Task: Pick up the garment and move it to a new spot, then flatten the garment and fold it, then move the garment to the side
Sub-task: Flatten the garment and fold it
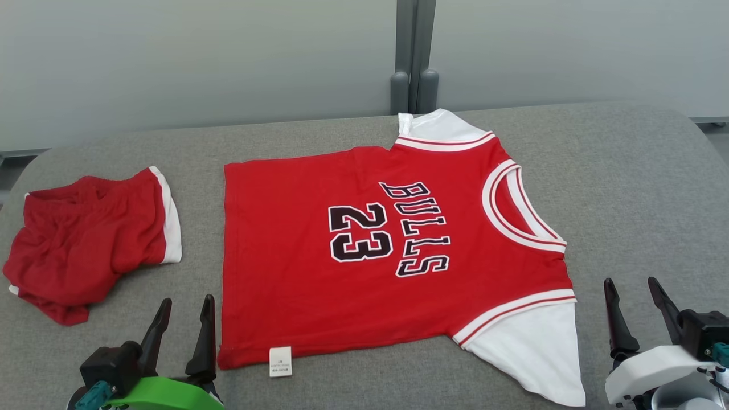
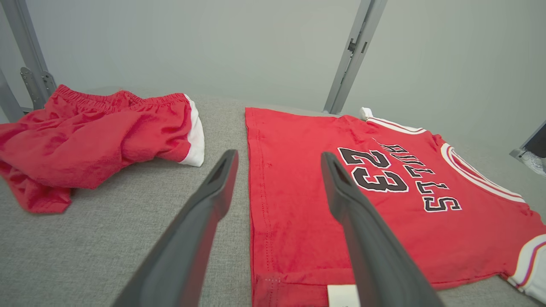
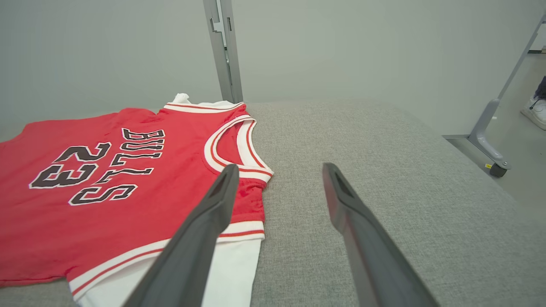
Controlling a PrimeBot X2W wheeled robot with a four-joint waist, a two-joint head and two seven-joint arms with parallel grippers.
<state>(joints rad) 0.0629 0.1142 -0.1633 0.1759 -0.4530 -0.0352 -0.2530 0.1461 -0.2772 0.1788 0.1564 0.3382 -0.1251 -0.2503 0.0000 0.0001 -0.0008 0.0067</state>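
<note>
A red jersey with white sleeves and black "BULLS 23" lettering lies spread flat on the grey table, neck to the right. It also appears in the left wrist view and the right wrist view. My left gripper stands open at the lower left, just left of the jersey's hem, holding nothing. My right gripper stands open at the lower right, beside the near white sleeve, empty too.
Crumpled red shorts with white trim lie at the table's left, also in the left wrist view. A grey post rises behind the table. A person's shoe is on the floor at the far right.
</note>
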